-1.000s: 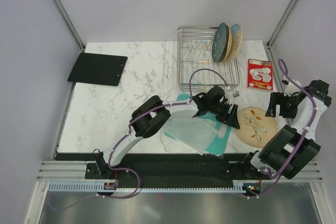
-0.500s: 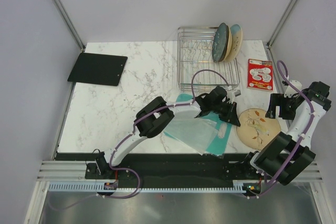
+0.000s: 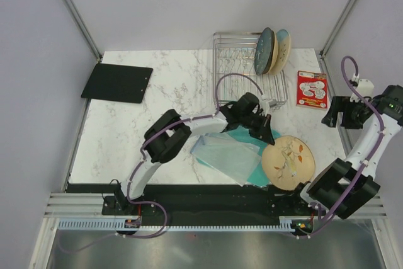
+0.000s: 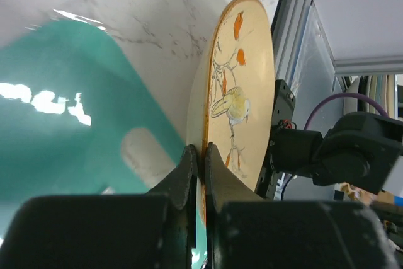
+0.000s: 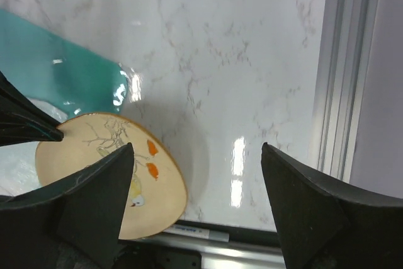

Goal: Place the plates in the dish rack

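The left gripper [image 4: 200, 155] is clamped on the rim of the tan round ceramic plate with orange leaf sprigs [image 4: 242, 86], near the marble tabletop's front edge. The right gripper [image 5: 196, 155] gapes wide, holding nothing, by the right edge. 3 plates [image 3: 272, 50] stand in the silver wire dish rack [image 3: 236, 83] at the back edge.

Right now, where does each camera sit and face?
Top: above and behind, looking down on table, rack, left arm, right arm.
Left wrist: on that arm, looks along the shut left hand pinching the tan plate.
Right wrist: on that arm, looks down past the open right hand at the table.
All share the tan plate and board.
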Action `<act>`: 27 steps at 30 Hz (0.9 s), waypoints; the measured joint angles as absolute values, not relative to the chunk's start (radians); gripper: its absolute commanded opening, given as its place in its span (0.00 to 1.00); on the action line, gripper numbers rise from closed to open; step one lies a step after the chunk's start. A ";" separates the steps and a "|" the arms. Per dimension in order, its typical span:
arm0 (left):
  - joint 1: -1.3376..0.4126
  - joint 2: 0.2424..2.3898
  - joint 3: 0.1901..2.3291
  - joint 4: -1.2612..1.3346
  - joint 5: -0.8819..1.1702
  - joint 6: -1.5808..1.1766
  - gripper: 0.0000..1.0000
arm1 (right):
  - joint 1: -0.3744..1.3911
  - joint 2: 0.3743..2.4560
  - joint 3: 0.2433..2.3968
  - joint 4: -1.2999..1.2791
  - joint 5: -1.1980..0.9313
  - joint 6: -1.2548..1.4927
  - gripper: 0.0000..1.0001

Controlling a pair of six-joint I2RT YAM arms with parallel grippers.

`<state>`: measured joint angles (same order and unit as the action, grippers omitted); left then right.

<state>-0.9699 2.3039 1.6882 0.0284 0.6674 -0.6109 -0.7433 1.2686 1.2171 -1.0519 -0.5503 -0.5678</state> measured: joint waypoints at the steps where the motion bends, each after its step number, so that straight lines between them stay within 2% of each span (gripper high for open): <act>1: -0.953 2.275 1.676 0.015 0.667 -0.596 0.02 | -0.744 1.285 1.258 -1.050 -0.581 -0.562 0.88; 7: -0.837 2.117 1.654 -0.021 0.653 -0.502 0.03 | -0.744 1.401 1.409 -1.046 -0.766 -0.532 0.86; 9: -0.820 2.085 1.656 -0.021 0.651 -0.480 0.03 | -0.741 1.441 1.445 -1.065 -0.828 -0.539 0.88; 12: -0.819 2.041 1.657 -0.034 0.654 -0.452 0.03 | -0.712 1.497 1.516 -1.157 -0.912 -0.641 0.88; 17: -0.839 2.008 1.671 -0.081 0.688 -0.416 0.03 | -0.536 1.538 1.575 -1.273 -0.981 -0.857 0.90; 27: -0.820 1.998 1.680 -0.134 0.708 -0.372 0.03 | -0.326 1.538 1.559 -1.335 -0.959 -1.027 0.89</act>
<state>-0.8200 1.9980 1.6802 -0.1341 0.7078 -0.3717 -0.3264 1.5383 1.5589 -1.3354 -0.9592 -1.0267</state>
